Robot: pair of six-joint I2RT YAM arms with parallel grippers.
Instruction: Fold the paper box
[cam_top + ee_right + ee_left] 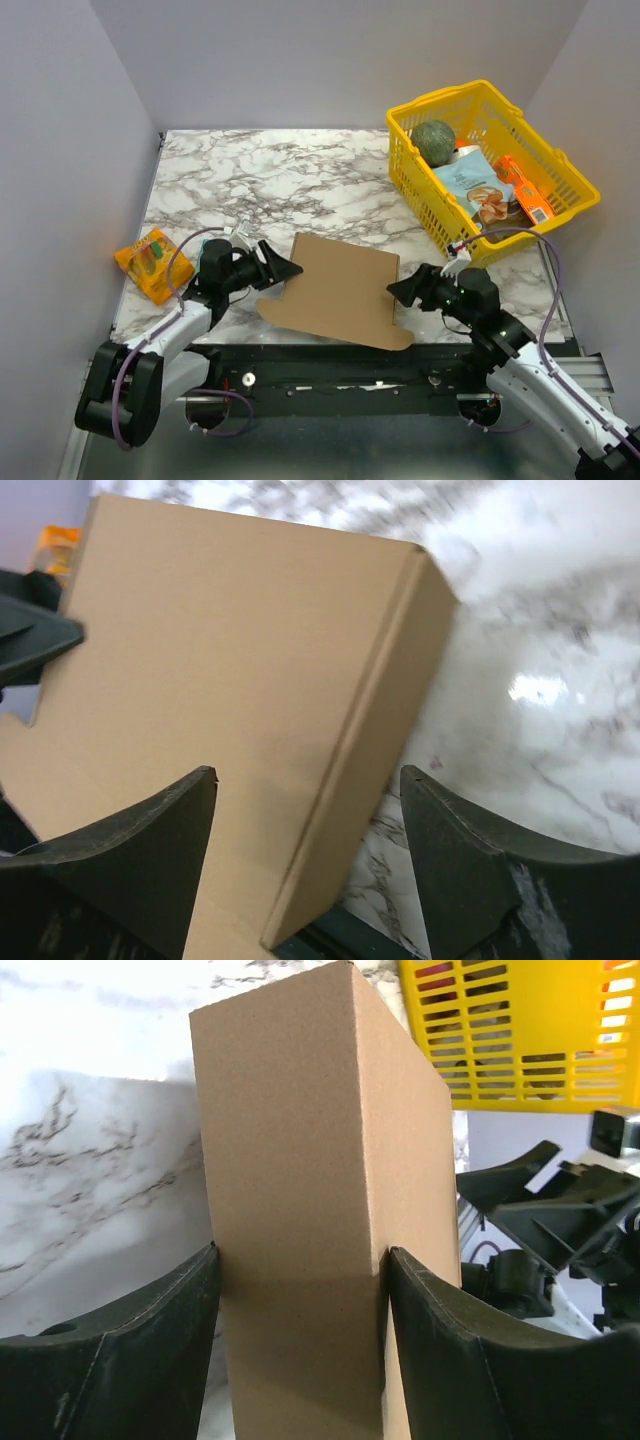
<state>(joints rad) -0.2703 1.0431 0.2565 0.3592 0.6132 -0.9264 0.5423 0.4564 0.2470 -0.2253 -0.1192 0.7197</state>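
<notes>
The paper box (340, 290) is plain brown cardboard and lies near the table's front edge between the two arms. My left gripper (290, 270) is at its left edge. In the left wrist view a narrow side panel of the box (300, 1160) stands between the fingers, and both pads press against it (300, 1255). My right gripper (395, 290) is at the box's right edge. In the right wrist view its jaws (308, 772) stand wide apart over the folded side wall of the box (230, 660) without touching it.
A yellow plastic basket (545, 222) holding packets and a green ball stands at the back right, close to the right arm. An orange-yellow packet (150, 262) lies at the table's left edge. The black rail of the arm bases runs just in front of the box.
</notes>
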